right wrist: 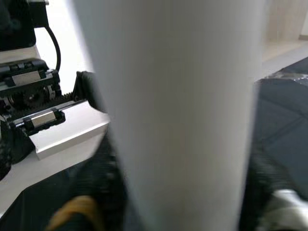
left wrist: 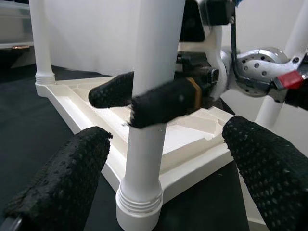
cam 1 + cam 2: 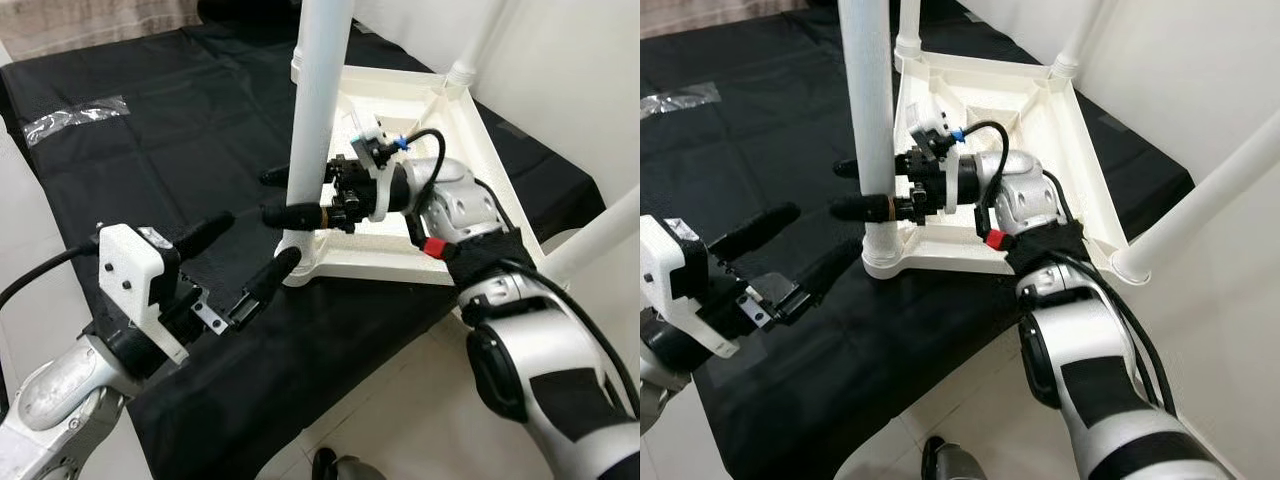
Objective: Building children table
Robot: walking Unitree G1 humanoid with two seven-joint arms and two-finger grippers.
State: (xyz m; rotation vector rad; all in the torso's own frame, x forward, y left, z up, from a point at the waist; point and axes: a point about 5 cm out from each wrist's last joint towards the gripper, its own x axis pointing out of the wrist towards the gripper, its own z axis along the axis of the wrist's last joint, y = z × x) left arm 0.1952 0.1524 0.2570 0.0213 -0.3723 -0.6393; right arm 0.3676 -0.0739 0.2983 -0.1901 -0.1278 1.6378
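Left gripper (image 3: pixel 246 258) jaws wide; right gripper (image 3: pixel 282 196) clamps table leg (image 3: pixel 318 110); black cloth (image 3: pixel 150 160).

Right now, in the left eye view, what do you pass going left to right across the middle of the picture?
Left gripper, open over the black cloth → upright white table leg → right gripper, fingers around that leg → upside-down white tabletop.

A black cloth (image 3: pixel 150 170) covers a table above the pale tiled floor (image 3: pixel 400 420), beside a white wall (image 3: pixel 570 70).
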